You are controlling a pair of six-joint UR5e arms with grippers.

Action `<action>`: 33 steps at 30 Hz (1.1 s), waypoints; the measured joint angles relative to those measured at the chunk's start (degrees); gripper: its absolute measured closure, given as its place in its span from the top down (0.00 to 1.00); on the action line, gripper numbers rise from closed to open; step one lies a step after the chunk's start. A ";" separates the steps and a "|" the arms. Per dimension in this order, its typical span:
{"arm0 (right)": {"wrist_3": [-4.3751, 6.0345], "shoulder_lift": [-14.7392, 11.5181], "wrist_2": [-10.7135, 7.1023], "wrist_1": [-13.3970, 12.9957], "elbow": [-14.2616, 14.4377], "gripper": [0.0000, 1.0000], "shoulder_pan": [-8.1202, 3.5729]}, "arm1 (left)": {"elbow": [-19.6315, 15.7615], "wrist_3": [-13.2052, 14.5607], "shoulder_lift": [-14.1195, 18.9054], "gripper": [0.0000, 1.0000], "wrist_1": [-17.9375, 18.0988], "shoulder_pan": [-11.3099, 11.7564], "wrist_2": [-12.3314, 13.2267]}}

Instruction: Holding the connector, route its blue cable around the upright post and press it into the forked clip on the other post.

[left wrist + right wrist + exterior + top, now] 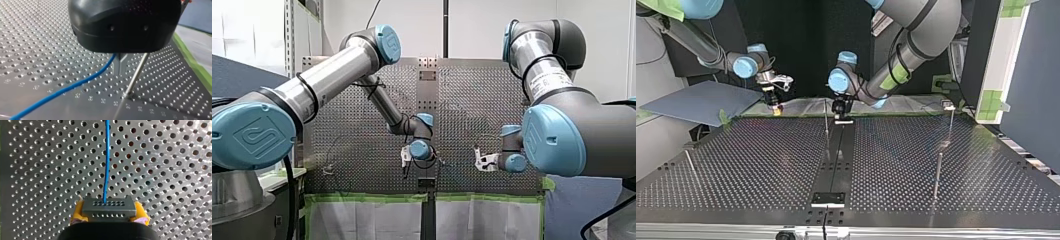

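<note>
Right wrist view: my right claw (108,216) is clamping the grey perforated connector (108,207), its thin blue cable (107,165) running ahead. Left wrist view: my left claw (120,66) is pinching that cable beside the slim steel post (136,75). Routing, I judge, is barely starting, needing a taut sweep round it. Top view: both claws are pointing straight down.

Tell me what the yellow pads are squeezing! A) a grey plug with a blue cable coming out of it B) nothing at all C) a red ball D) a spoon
A: in the right wrist view the yellow pads of my right gripper clamp a grey plug, and a blue cable runs out of it.
</note>
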 joint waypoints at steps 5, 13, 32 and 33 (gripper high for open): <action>0.54 0.00 -0.06 0.26 -1.07 0.00 -0.04 | 0.25 -0.10 -0.07 0.00 -0.05 0.48 0.25; 1.44 0.02 -0.81 0.28 -2.09 0.00 -0.05 | 1.08 -0.61 -0.11 0.00 -0.33 1.51 1.04; 4.25 0.04 -3.44 -0.34 -3.29 0.00 -0.12 | 2.05 -1.48 -0.18 0.00 -1.44 3.36 2.82; 4.38 0.03 -3.41 -0.37 -3.37 0.00 -0.14 | 2.05 -1.48 -0.18 0.00 -1.46 3.40 2.88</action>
